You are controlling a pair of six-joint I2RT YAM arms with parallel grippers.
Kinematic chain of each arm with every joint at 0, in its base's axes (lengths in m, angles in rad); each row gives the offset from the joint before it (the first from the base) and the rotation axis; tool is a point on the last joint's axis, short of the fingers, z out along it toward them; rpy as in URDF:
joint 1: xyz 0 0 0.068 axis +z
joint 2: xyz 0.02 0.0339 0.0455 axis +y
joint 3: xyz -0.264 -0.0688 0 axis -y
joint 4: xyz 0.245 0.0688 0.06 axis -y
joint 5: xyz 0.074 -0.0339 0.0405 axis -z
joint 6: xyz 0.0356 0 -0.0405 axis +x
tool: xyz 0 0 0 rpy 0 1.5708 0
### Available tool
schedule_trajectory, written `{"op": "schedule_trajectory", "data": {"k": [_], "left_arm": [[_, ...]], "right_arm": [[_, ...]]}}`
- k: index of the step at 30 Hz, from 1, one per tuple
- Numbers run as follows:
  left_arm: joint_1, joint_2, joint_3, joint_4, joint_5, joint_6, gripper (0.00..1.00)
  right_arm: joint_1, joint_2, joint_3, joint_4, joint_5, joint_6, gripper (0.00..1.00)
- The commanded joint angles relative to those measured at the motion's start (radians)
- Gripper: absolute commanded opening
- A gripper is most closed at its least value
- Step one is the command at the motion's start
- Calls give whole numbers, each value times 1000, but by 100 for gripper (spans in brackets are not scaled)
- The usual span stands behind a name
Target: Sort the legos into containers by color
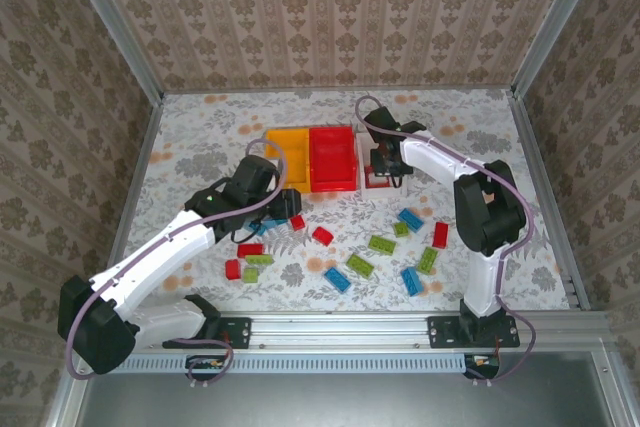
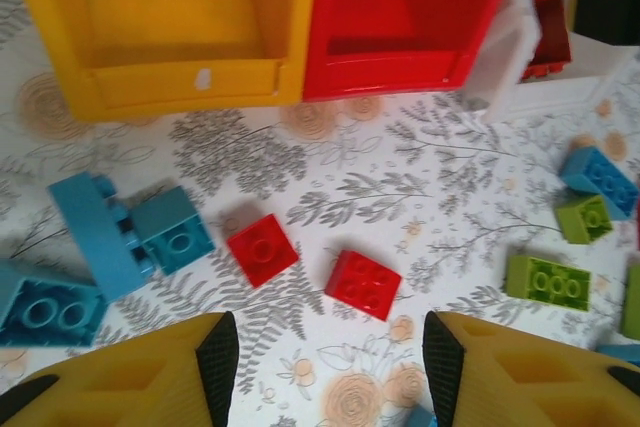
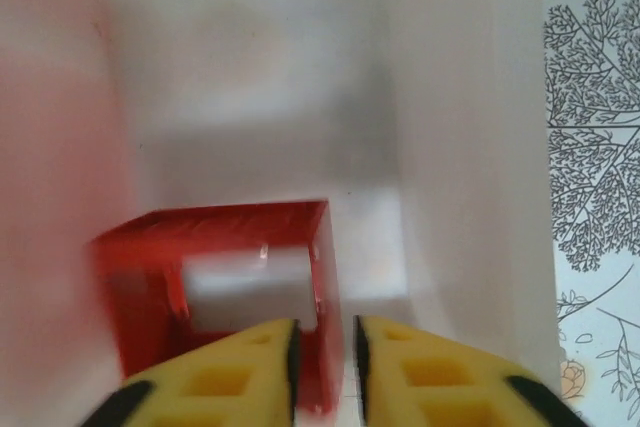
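Observation:
Three containers stand in a row: a yellow bin (image 1: 288, 152) (image 2: 150, 27), a red bin (image 1: 333, 157) (image 2: 400, 17) and a white bin (image 1: 366, 162) (image 2: 510, 57). My right gripper (image 1: 386, 173) (image 3: 325, 332) reaches down into the white bin. Its jaws stand narrowly apart astride one wall of a red lego (image 3: 215, 287) (image 2: 545, 32), and a gap shows beside the right finger. My left gripper (image 1: 285, 202) (image 2: 330, 367) hovers open and empty over two red legos (image 2: 262, 250) (image 2: 363, 284). Blue legos (image 2: 110, 237) lie to its left.
Loose legos are scattered across the floral table: green (image 1: 381, 244), blue (image 1: 410, 218), red (image 1: 440, 234) and more near the front (image 1: 337, 279). Metal rails (image 1: 540, 187) and patterned walls fence the table. Bare cloth lies behind the bins (image 1: 300, 107).

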Motion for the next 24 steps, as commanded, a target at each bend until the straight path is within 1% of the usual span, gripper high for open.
{"op": "schedule_trajectory", "data": {"k": [1,4,6,9,11,12,14,15,17,18,24], "left_arm": [[33,-9,2,-124,-64,-68,55],[88,-5,-20,-154,-52,-95,56],[127,10,-20,-171,-53,-92,58],[209,78,-1,-191,-35,-83,58],[239,141,14,-184,-17,-66,59],[282,178,24,-175,-6,-58,59],[309,250,44,-149,20,-43,59],[317,284,59,-142,25,-35,59],[322,343,86,-130,26,-23,59],[322,367,98,-126,22,-18,59],[323,476,149,-90,27,-7,59]], "right_arm": [[-3,-8,25,-20,-5,-14,32],[11,-51,30,-15,-2,-25,34],[27,-97,30,-15,13,-33,34],[68,-187,-8,25,12,-52,36],[109,-241,-50,78,-48,-74,40],[133,-264,-74,108,-93,-90,43],[180,-309,-126,182,-199,-122,51],[199,-328,-154,234,-259,-127,55],[229,-354,-194,286,-337,-112,60],[242,-361,-207,302,-363,-100,61],[292,-358,-227,314,-404,-60,62]]}}
